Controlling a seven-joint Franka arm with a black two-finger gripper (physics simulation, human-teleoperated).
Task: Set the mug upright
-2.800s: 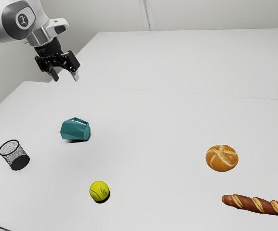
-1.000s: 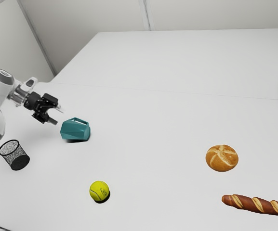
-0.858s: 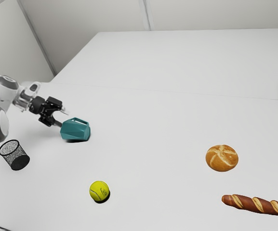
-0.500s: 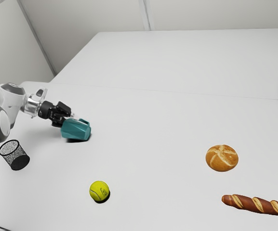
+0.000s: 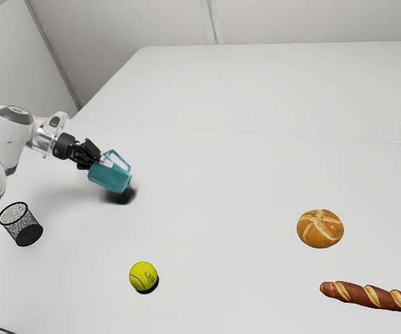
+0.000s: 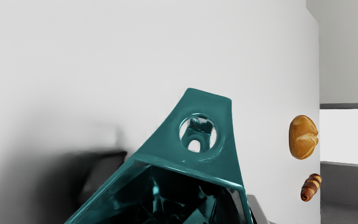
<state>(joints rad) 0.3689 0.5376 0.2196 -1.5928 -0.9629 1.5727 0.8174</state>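
The gripper (image 5: 100, 162) had the glossy, faceted teal mug (image 5: 108, 179) pinched, tilted above the table (image 5: 214, 209), the mesh bin (image 5: 22, 226) and yellow ball (image 5: 143, 276) nearer it than the round bun (image 5: 320, 229) and ridged loaf (image 5: 370, 296).

The exterior view looks from the arm's side, slanting down over the counter (image 5: 221, 188) from well back, with the arm (image 5: 12, 136) entering at the frame's left. The wrist view looks out from the gripper (image 5: 98, 164) toward the exterior view's right, very near the mug (image 5: 110, 175) (near enough to peer inside) and past it along the counter. Both views share the mug, part of the counter, and the roll (image 5: 320, 229) and bread stick (image 5: 362, 295), lower right in the exterior frame.
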